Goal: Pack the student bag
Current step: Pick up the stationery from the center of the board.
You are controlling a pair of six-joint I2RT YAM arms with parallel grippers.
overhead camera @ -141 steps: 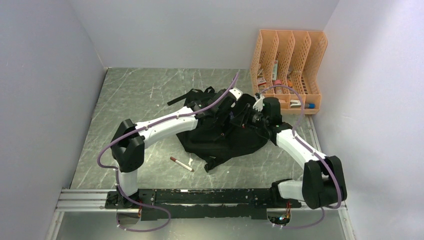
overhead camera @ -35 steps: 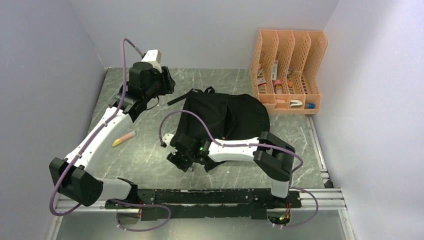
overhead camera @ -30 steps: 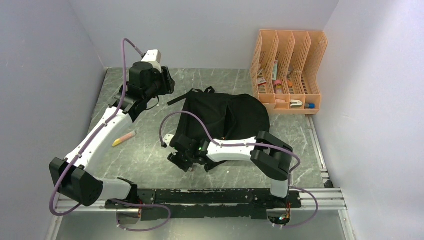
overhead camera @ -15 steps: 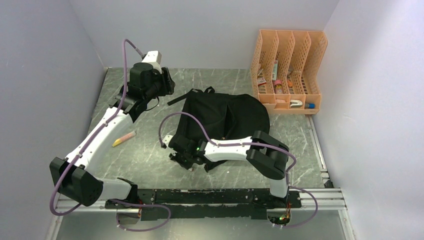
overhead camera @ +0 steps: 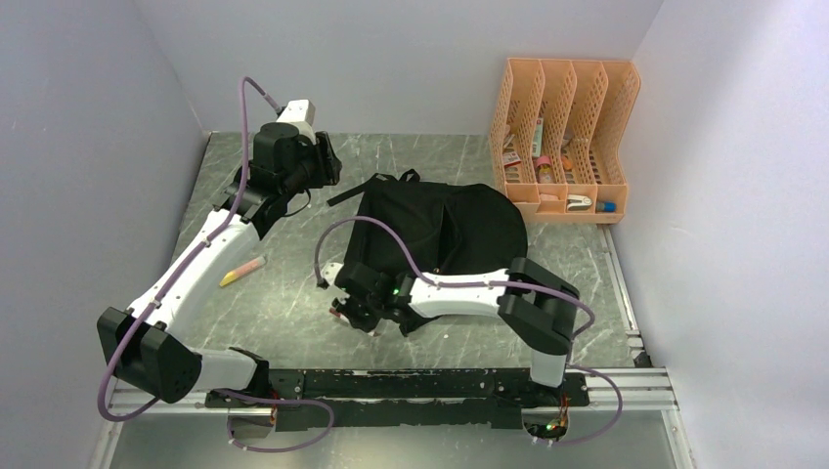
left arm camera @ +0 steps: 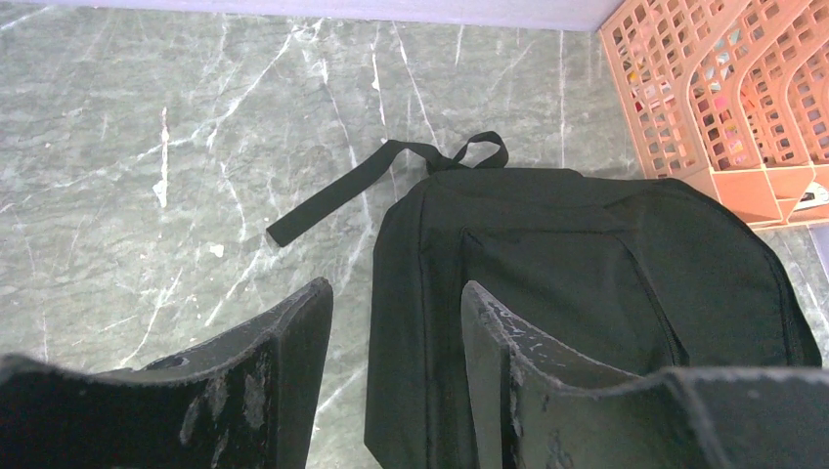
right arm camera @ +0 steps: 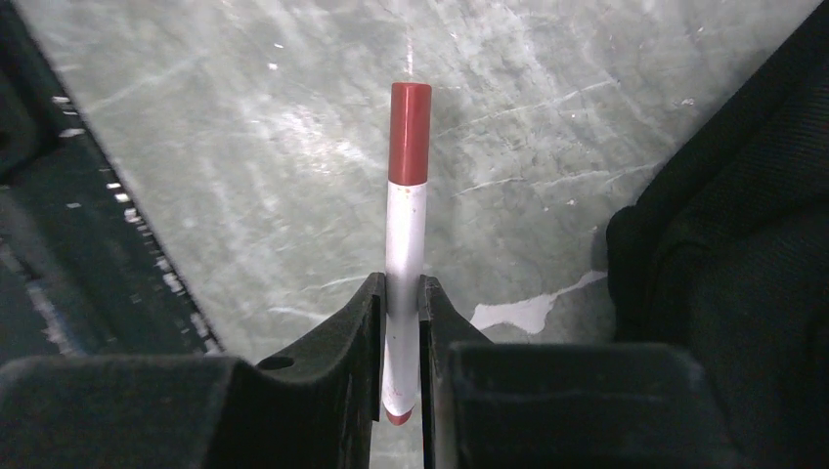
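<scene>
A slim yellow pen lies on the marbled grey table. The left gripper hangs over the far left area, its scuffed black jaws half parted and empty. The right gripper clamps a round white marker with a red cap, jaws narrow. The soft black fabric bag lies flat mid-table, one strap trailing left. The slotted orange organiser stands at far right.

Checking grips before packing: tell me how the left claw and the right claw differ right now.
The left claw stands open and empty; the right claw is shut on a red-capped marker. The left claw hangs high, off the far-left side of the student bag; the right claw sits low by the bag's near edge. Both are the same dark build.
</scene>
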